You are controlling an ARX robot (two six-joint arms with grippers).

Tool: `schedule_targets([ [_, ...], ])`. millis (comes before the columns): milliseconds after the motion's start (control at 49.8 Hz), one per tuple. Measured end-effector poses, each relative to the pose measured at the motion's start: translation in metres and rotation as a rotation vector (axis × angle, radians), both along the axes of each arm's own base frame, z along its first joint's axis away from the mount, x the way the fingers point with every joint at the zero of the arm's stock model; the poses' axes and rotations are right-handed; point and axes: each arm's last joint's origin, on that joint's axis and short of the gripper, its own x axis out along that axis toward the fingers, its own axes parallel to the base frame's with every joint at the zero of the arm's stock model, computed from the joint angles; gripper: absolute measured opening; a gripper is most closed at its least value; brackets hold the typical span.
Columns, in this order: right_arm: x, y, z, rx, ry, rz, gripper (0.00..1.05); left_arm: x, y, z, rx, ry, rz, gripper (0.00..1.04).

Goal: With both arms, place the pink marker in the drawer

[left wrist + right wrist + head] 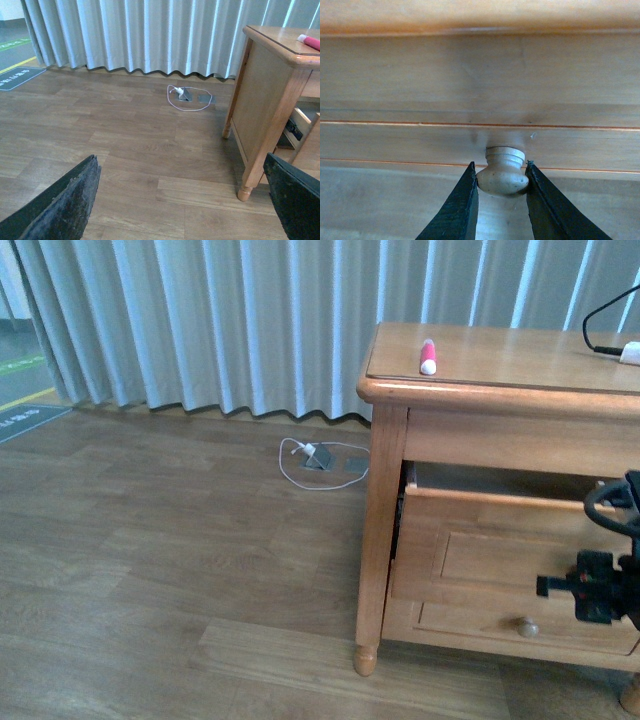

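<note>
The pink marker [427,356] lies on top of the wooden nightstand [500,370], near its left front corner, white end toward me; in the left wrist view the marker [310,42] shows at the cabinet's edge. The upper drawer [480,540] stands pulled out a little, with a dark gap above its front. My right gripper [501,166] is shut on the drawer knob [504,176], one finger on each side. In the front view the right arm [600,585] reaches the drawer front from the right. My left gripper [182,210] hangs open over the floor, left of the cabinet, holding nothing.
A white plug block [628,352] with a black cable sits on the cabinet top at the right. A lower drawer has its own knob [527,626]. A floor outlet [320,458] with a white cable lies before the curtain [250,320]. The cabinet leg [245,192] stands near my left gripper.
</note>
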Motion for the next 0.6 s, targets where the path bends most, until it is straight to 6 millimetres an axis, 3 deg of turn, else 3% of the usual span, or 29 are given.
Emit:
schedule_targets([
  [221, -0.060, 0.000, 0.002, 0.030, 0.034, 0.041, 0.22, 0.000, 0.000, 0.000, 0.000, 0.000, 0.000, 0.99],
  [362, -0.084, 0.001, 0.001, 0.034, 0.049, 0.062, 0.23, 0.000, 0.000, 0.000, 0.000, 0.000, 0.000, 0.99],
  [603, -0.105, 0.004, 0.026, 0.044, 0.008, 0.071, 0.59, 0.000, 0.000, 0.000, 0.000, 0.000, 0.000, 0.99],
])
